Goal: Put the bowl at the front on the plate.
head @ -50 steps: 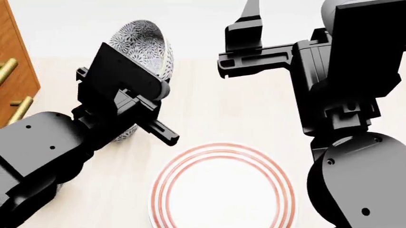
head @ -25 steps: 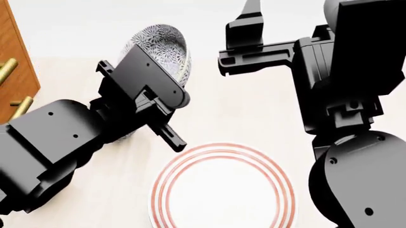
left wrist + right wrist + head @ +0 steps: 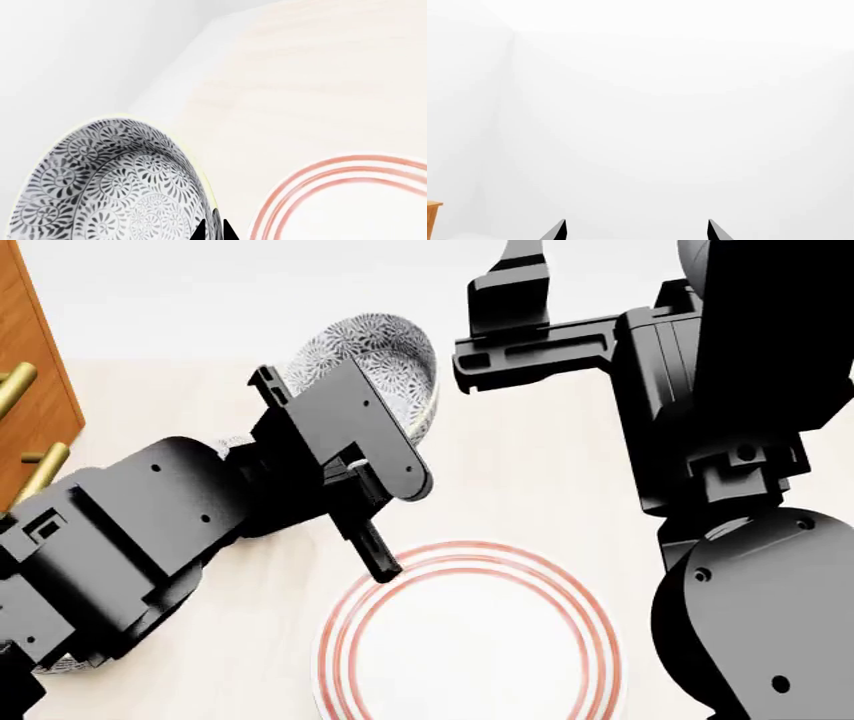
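Ceramic is filling my left wrist view: the bowl (image 3: 113, 185), deep and round with dense grey-blue flowers on white, is tilting in my left gripper (image 3: 215, 231), whose black fingertips are pinching its thin rim. From the head camera I am seeing it lifted off the pale wooden table (image 3: 534, 470), just beyond the plate (image 3: 470, 642), a broad flat white disc with three thin red rings. My right gripper (image 3: 636, 231) is pointing at blank wall, fingertips parted, holding nothing.
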